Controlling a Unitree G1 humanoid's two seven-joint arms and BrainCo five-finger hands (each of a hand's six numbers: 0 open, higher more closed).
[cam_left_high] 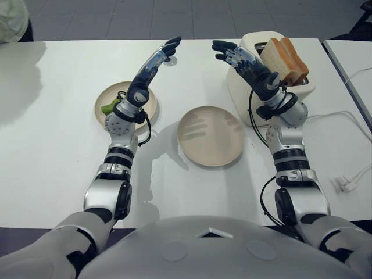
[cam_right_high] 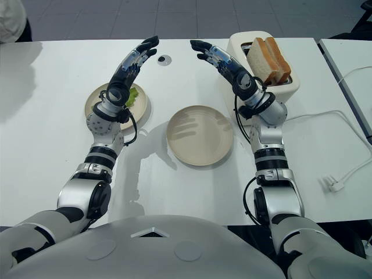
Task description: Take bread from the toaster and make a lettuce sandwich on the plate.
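A cream toaster point(cam_left_high: 302, 93) stands at the back right with two bread slices point(cam_left_high: 285, 60) sticking up from its slots. An empty beige plate point(cam_left_high: 210, 135) lies in the middle of the table. A smaller plate point(cam_left_high: 150, 104) to the left holds green lettuce point(cam_right_high: 134, 96), partly hidden by my left arm. My left hand point(cam_left_high: 161, 53) is raised above that plate, fingers stretched out, holding nothing. My right hand point(cam_left_high: 237, 57) hovers open just left of the toaster, near the bread but apart from it.
The toaster's white cord point(cam_left_high: 343, 116) trails right to a plug point(cam_left_high: 346, 184) near the table's front right. A small dark round object point(cam_right_high: 165, 60) lies at the back centre. A second table point(cam_left_high: 354, 64) adjoins on the right.
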